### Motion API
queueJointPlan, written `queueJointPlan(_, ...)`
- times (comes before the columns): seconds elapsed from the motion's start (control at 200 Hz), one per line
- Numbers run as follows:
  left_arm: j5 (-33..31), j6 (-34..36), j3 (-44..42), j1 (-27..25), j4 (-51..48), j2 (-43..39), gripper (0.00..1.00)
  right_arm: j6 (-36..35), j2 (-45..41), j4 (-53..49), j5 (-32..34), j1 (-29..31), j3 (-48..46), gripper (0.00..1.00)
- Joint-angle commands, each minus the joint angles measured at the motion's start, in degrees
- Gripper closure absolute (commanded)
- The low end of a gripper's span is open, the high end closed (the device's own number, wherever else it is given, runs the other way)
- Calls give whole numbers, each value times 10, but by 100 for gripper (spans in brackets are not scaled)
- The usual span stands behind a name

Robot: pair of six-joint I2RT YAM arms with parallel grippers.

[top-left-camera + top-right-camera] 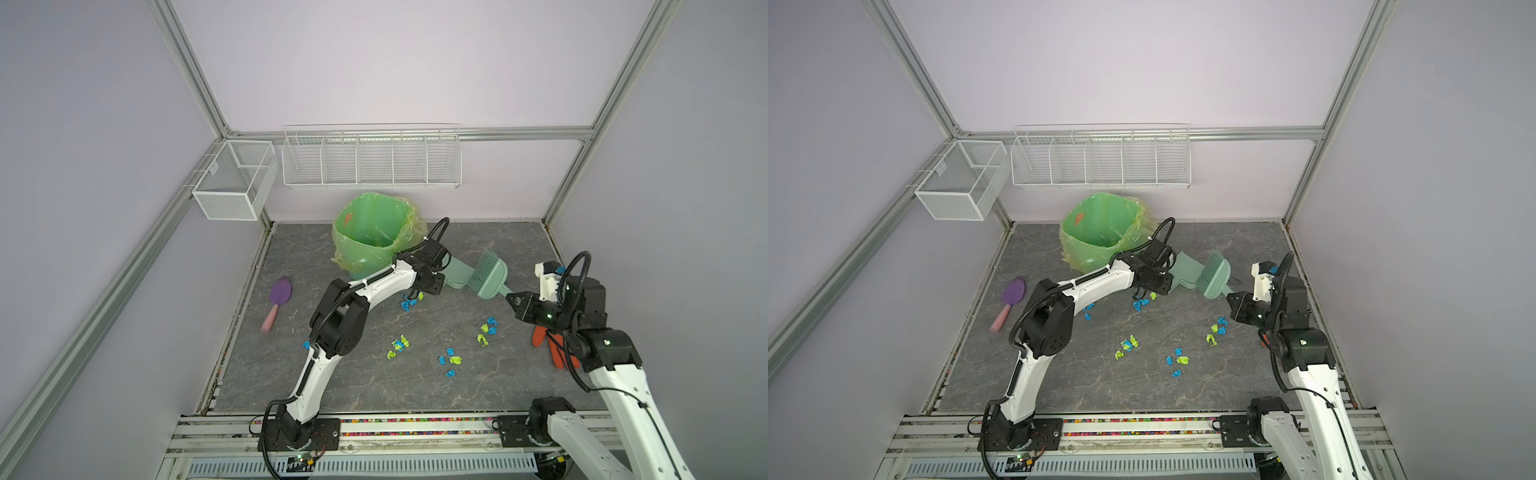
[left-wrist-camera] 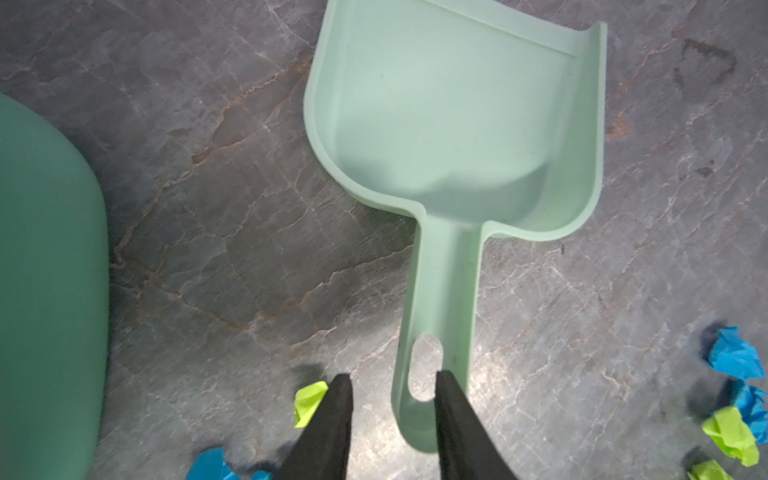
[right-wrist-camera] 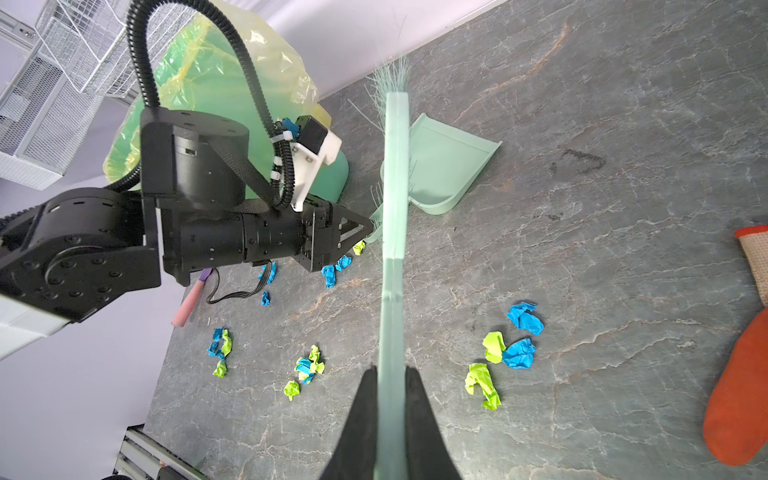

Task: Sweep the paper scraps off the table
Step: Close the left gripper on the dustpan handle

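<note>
The paper scraps [image 1: 451,359] lie scattered on the counter [image 1: 374,386], none in the dustpan [image 2: 457,116], so this looks like the tool-fetching step. The right claw [image 3: 390,370] clamps the brush [image 3: 395,187] handle, and the left claw [image 2: 392,376] hangs parted over the dustpan handle's end. Next it likely must straddle and pinch that handle; whether a finger touches it is unclear.

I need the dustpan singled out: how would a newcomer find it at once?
Start at the green-bagged bin at the back of the table. Right of it in both top views lies the dustpan, pale mint, resting on the surface. Unlike the same-coloured brush beside it, it is an open scoop without bristles.
</note>
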Motion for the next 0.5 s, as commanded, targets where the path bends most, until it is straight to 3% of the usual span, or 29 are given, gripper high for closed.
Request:
queueJointPlan(0.0,-6,2,-4,-4,8,16,66,-2,-5,8,-10,-4,1,94)
queueJointPlan(0.495,-3,1,-3,-4,8,24,70,-3,-7,8,-11,-9,-4,94)
